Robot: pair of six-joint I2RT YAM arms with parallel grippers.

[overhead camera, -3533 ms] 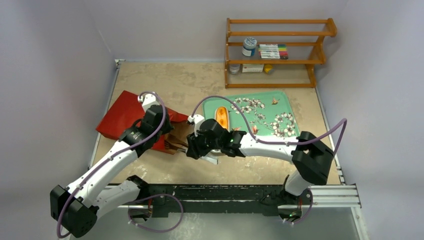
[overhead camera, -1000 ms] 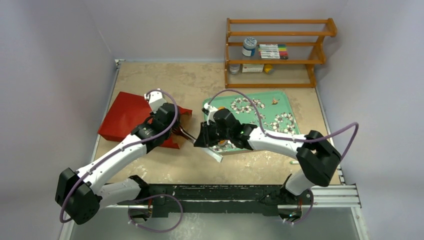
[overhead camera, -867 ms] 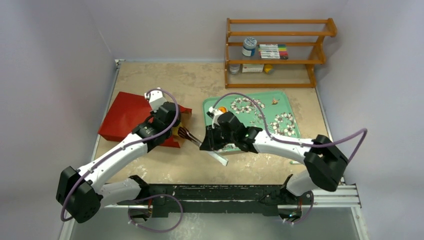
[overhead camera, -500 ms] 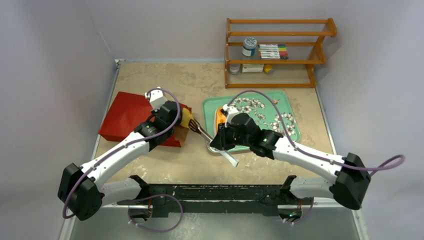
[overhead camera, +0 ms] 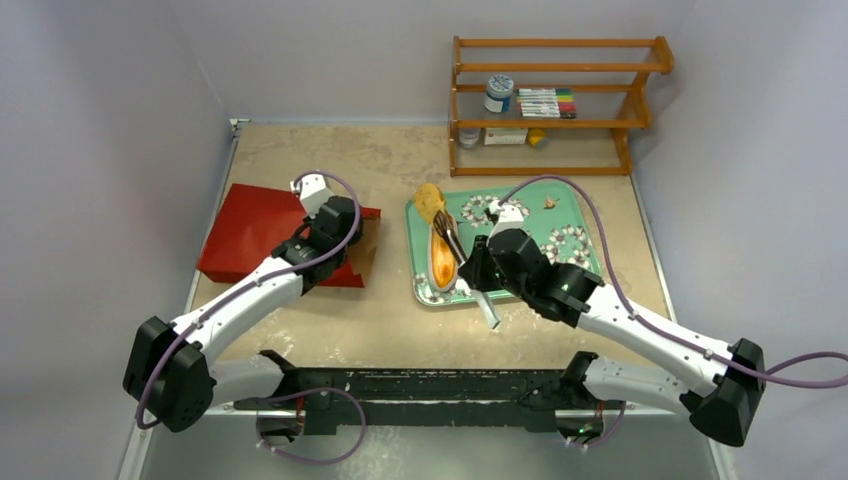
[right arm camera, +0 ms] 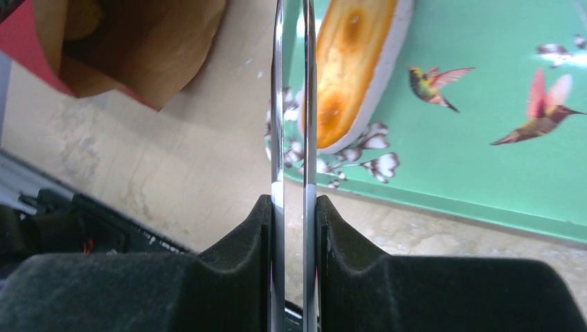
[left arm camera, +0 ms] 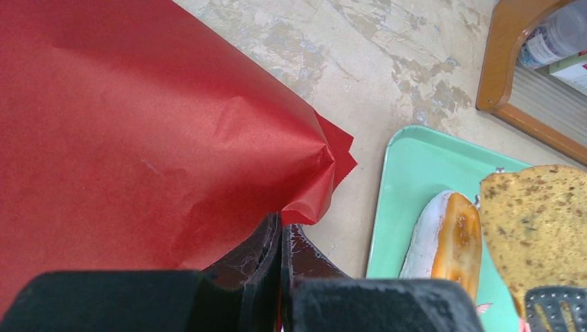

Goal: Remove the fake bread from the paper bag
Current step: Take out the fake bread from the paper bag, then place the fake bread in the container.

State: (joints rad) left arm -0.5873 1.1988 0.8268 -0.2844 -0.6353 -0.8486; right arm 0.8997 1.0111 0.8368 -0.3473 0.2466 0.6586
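Note:
The red paper bag (overhead camera: 255, 232) lies on its side at the left, mouth toward the tray. My left gripper (overhead camera: 344, 238) is shut on the bag's upper mouth edge (left arm camera: 304, 200). My right gripper (overhead camera: 479, 272) is shut on the metal tongs (overhead camera: 447, 238), whose two arms run up the right wrist view (right arm camera: 291, 104). The tongs hold a speckled toast slice (overhead camera: 430, 200) above the tray's far left corner; it also shows in the left wrist view (left arm camera: 536, 228). A long loaf (overhead camera: 440, 260) lies on the tray (right arm camera: 353, 69). The bag's brown inside (right arm camera: 138, 48) holds something dark that I cannot make out.
The green floral tray (overhead camera: 560, 215) sits right of centre on the beige table. A wooden shelf (overhead camera: 555, 105) with a jar and markers stands against the back wall. The black base rail (overhead camera: 450, 385) runs along the near edge.
The right arm drew the tongs out of the bag mouth with a toast slice and carried it right, over the tray. The left gripper stayed on the bag's edge.

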